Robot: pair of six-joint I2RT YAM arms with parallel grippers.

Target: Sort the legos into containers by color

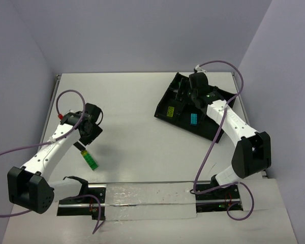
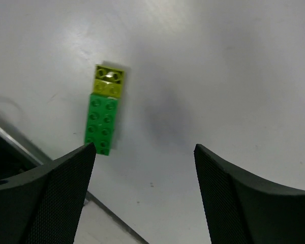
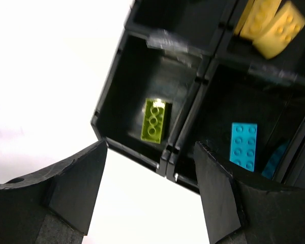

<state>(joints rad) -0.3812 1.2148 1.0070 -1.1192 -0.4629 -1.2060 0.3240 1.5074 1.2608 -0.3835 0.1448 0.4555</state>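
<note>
A green brick joined end to end with a yellow-green brick lies on the white table; the pair also shows in the top view. My left gripper hovers open and empty above the table just beside it. The black tray sits at the far right. My right gripper is open and empty over the tray's edge. Its compartments hold a lime brick, a cyan brick and yellow bricks.
A taped strip with the arm mounts runs along the near edge. Purple cables loop off both arms. Walls close the table at the back and sides. A dark table edge shows at the left of the left wrist view.
</note>
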